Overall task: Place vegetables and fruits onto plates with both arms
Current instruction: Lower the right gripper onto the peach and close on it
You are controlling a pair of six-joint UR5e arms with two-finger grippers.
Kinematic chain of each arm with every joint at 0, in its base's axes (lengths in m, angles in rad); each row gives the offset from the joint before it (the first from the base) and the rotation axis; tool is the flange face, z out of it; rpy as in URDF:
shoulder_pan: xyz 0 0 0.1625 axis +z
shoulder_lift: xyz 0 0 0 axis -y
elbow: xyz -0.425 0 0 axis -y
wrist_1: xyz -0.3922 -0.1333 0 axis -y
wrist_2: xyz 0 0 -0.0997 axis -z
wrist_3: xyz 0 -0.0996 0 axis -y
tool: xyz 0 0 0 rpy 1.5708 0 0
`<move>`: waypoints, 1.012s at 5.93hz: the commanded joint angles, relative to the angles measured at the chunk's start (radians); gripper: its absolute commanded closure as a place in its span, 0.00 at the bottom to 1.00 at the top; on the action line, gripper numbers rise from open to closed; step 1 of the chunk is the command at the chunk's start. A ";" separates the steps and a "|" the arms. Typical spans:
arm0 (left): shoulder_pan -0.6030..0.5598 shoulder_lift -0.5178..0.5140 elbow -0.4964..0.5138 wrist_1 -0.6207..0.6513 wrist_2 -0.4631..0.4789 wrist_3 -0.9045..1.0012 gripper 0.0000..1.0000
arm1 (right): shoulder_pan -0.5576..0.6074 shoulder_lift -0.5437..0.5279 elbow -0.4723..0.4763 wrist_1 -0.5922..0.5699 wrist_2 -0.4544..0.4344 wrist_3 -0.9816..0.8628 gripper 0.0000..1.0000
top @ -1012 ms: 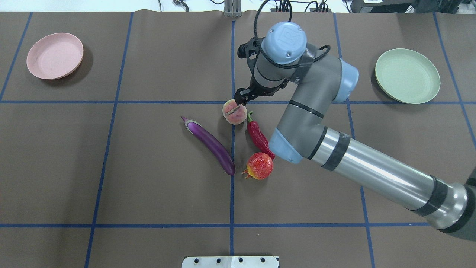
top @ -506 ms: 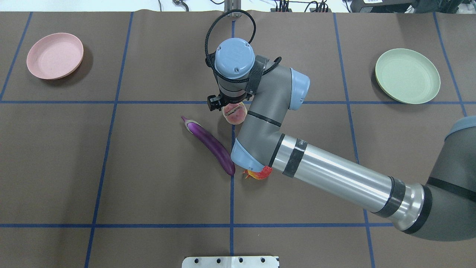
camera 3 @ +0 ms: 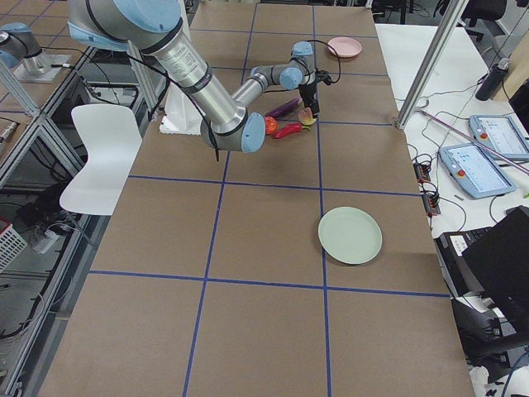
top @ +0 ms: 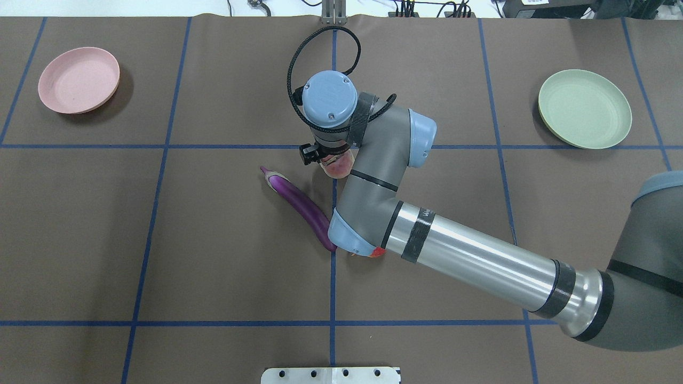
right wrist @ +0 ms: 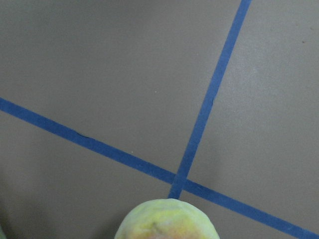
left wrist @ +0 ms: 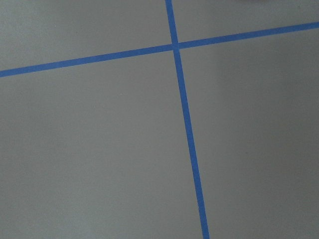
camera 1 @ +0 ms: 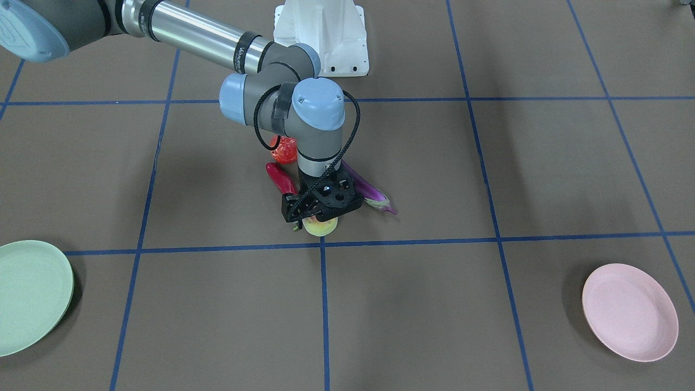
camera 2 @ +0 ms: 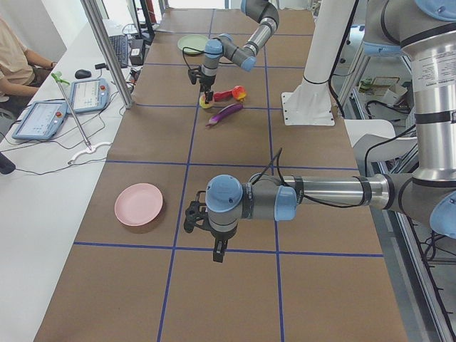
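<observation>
1. The right arm point(top: 469, 256) reaches to the middle of the table point(top: 160, 240). The right gripper point(camera 1: 317, 216) stands directly over the peach point(camera 1: 321, 227) (jaws hidden, so I cannot tell whether it grips).
2. The left gripper point(camera 2: 218, 251) hangs near the pink plate point(camera 2: 139, 204); I cannot tell its spread.
3. The green plate point(top: 584, 109) lies well apart.
4. The eggplant point(top: 299, 205), chili point(camera 1: 280, 179) and pomegranate point(camera 1: 284, 151) cluster beside the peach.

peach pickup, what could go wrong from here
1. The peach is round and half hidden under the right gripper. Whether the jaws have closed cannot be seen, and an off-centre squeeze could roll it away.
2. The chili and eggplant lie close on either side, so the gripper might nudge them.
3. The green plate on this arm's side is far off, so a loose grip could drop the peach on the way.
</observation>
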 commanded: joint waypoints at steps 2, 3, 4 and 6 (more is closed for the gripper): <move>0.000 0.000 0.000 -0.001 0.000 0.000 0.00 | -0.020 -0.003 -0.025 0.001 -0.025 -0.005 0.02; 0.000 0.000 0.000 -0.001 0.000 0.000 0.00 | -0.020 0.001 -0.028 0.005 -0.024 -0.003 0.17; 0.000 0.000 0.000 0.000 0.000 0.000 0.00 | -0.019 0.004 -0.028 0.008 -0.013 0.001 0.89; 0.000 0.000 0.002 0.000 0.000 0.000 0.00 | 0.045 0.018 -0.010 0.008 0.060 -0.027 1.00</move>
